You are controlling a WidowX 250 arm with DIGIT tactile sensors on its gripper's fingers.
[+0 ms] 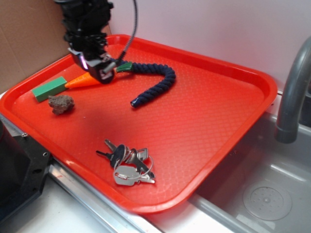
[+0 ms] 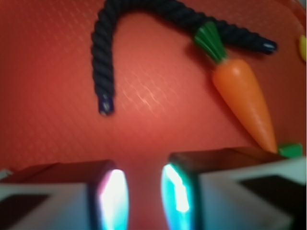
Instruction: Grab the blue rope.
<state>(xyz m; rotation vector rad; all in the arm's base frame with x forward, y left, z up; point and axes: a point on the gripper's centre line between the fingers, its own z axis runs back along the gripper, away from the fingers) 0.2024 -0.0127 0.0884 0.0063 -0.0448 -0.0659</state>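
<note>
1. Blue rope is the thing to get, but the largest item is the red tray that carries everything, sitting beside a steel sink with a grey faucet off its right edge.
2. From where I stand, the gripper hangs over the tray's far-left area, on the near side of the orange toy carrot. The wrist view shows its two fingers parted with bare tray in the gap, so it is loose and holding nothing.
3. That rope lies on the tray toward the far edge, apart from the fingers. It runs from the carrot's green top along the far side, then hooks round, so its free bound end points toward the tray's middle. Its other end crosses right by the carrot's leaves; I cannot tell whether they touch.
4. In the wrist view the rope lies ahead of the fingers, its straight leg slightly left of the gap and running away from the camera. I judge the gripper must advance and shift a little left, then descend across that leg.
5. A green block and a brown rock sit near the left edge.
6. Keys lie near the near edge, well apart from the rope.
</note>
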